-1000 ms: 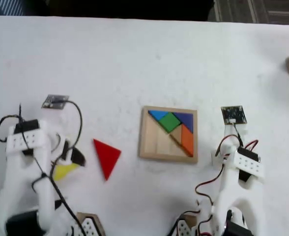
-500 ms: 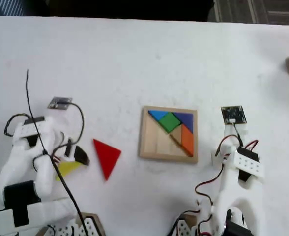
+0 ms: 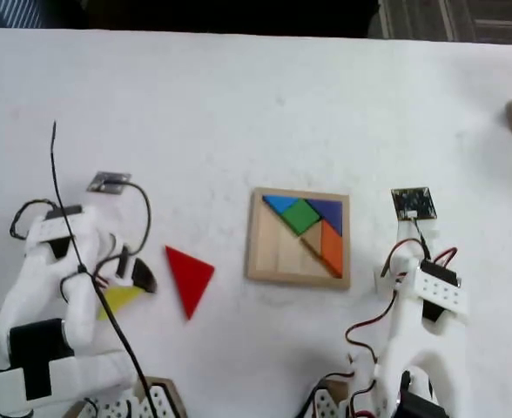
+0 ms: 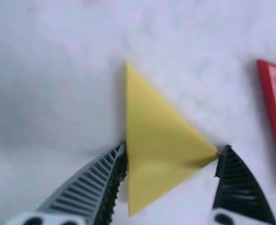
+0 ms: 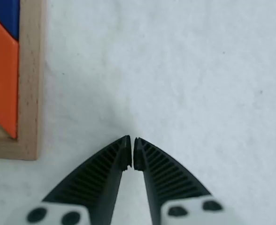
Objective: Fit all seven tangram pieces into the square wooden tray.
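Currently | yellow triangle (image 4: 157,145) is being pinched on the table (image 3: 239,104) by the left claw (image 4: 173,152), near the red triangle (image 3: 189,277) | right claw (image 5: 132,152) is being held closed and empty just beside the wooden tray (image 3: 254,251).

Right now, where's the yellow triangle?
The yellow triangle lies on the table, left side of the high view, just left of the red triangle, between the fingers of the left gripper.

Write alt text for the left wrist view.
The left gripper grips a flat yellow triangle, one finger against an edge, the other at a corner, on a white table. Part of a red piece lies nearby.
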Available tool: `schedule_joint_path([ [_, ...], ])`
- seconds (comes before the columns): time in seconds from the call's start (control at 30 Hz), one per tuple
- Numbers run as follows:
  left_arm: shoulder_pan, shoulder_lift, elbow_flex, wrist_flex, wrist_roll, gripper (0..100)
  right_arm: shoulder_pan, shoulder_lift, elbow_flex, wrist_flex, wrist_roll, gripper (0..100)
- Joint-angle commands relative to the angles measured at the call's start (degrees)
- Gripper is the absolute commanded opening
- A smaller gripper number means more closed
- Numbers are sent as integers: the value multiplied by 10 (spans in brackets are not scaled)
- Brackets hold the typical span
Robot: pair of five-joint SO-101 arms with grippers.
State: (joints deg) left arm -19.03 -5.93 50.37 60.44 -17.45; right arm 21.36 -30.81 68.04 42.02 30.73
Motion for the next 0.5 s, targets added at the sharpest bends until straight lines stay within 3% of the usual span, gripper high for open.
schedule_joint_path([
  [0.0, 33, 4, -21, -23, -20, 216, -5, -22, -4, 7, 6, 19],
  [0.17, 35, 4, -38, -45, -67, 181, -5, -22, -4, 7, 6, 19],
  [0.47, 34, 3, -42, -96, -68, 181, -5, -22, -4, 7, 6, 19],
])
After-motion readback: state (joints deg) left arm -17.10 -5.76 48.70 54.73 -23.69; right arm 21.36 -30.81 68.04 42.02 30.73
